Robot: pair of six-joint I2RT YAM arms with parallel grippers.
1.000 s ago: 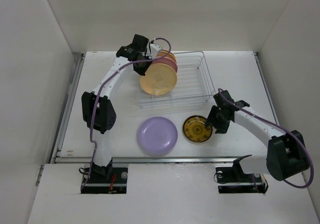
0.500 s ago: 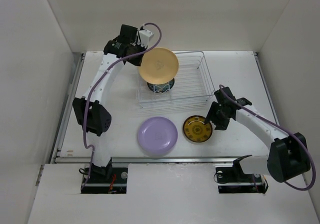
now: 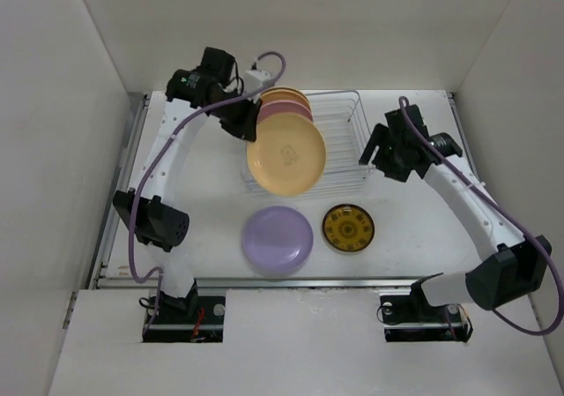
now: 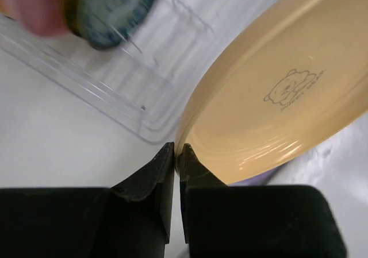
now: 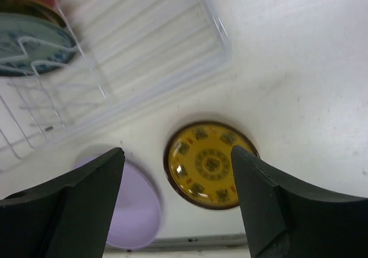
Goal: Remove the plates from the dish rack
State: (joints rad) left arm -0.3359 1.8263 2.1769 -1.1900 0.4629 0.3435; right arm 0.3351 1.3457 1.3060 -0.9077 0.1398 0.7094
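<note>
1. Orange-yellow plate point(image 3: 286, 156), rim pinched in the closed left hand point(image 4: 177, 154), has swung forward over the dish rack point(image 3: 339, 114)'s near edge.
2. Lilac plate point(image 3: 278, 242) and yellow-brown plate point(image 3: 348, 228) lie unloaded on the tabletop point(image 3: 203, 228).
3. Right hand point(image 5: 176, 153), wide open and empty, has risen beside the rack; a pink plate point(image 3: 284, 109) and at least three more remain.

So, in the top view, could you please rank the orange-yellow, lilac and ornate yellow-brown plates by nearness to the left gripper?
1. Orange-yellow plate, clamped at its rim by the left gripper.
2. Lilac plate, lying flat at centre front.
3. Ornate yellow-brown plate, flat, to the lilac one's right.
</note>
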